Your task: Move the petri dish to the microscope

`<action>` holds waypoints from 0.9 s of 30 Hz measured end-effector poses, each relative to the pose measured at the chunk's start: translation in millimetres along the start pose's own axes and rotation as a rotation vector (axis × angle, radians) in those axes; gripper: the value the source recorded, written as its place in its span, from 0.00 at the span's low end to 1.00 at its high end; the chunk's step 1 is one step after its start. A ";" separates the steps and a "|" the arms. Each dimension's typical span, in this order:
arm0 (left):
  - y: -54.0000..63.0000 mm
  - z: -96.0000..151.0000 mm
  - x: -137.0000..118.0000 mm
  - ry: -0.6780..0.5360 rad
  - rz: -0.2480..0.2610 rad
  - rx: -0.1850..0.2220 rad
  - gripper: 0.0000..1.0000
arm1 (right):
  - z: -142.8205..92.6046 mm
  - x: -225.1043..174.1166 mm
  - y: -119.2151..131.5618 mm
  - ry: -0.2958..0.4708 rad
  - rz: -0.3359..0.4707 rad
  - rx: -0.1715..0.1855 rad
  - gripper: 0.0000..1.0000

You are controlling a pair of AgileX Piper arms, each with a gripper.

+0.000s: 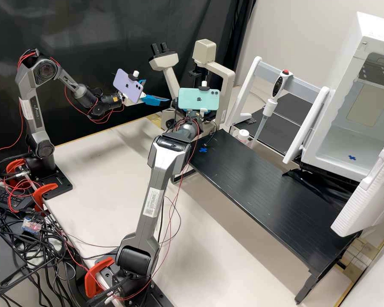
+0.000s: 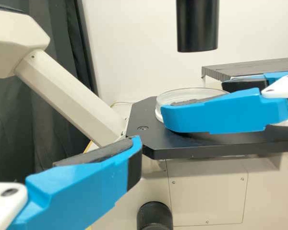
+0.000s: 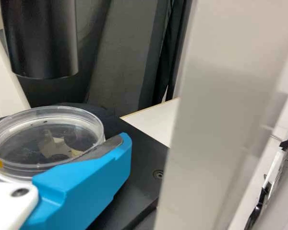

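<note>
In the high view my right gripper [image 1: 194,114] is at the microscope [image 1: 218,70], mostly behind its phone. The clear round petri dish [image 2: 167,99] is at the black stage [image 2: 216,146] in the left wrist view, with the right gripper's fingers on its near and far sides. In the right wrist view one finger of my right gripper [image 3: 86,187] lies against the rim of the dish [image 3: 43,136]; the gripper is shut on it. My left gripper [image 1: 157,91] stands open, left of the microscope; in its wrist view this left gripper [image 2: 89,184] holds nothing.
The black objective tube [image 2: 198,26] hangs above the stage, and the beige microscope column [image 3: 221,115] rises close beside the right gripper. A black raised shelf [image 1: 260,192], a pipette on a white stand [image 1: 276,91] and an open white chamber [image 1: 341,145] are at the right.
</note>
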 end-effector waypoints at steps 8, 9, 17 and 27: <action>0.0 0.0 0.0 0.000 0.000 0.000 1.00 | 1.4 -13.0 2.3 -0.013 0.009 -0.001 1.00; 0.0 0.0 0.0 0.000 0.000 0.000 1.00 | 0.8 -14.4 2.8 -0.013 0.011 -0.003 1.00; 0.0 0.0 0.0 0.000 0.000 0.000 1.00 | 1.3 -68.4 3.7 0.048 0.081 -0.093 1.00; 0.0 0.0 0.0 0.000 0.000 0.000 1.00 | -0.5 -151.4 15.8 0.196 0.275 -0.132 1.00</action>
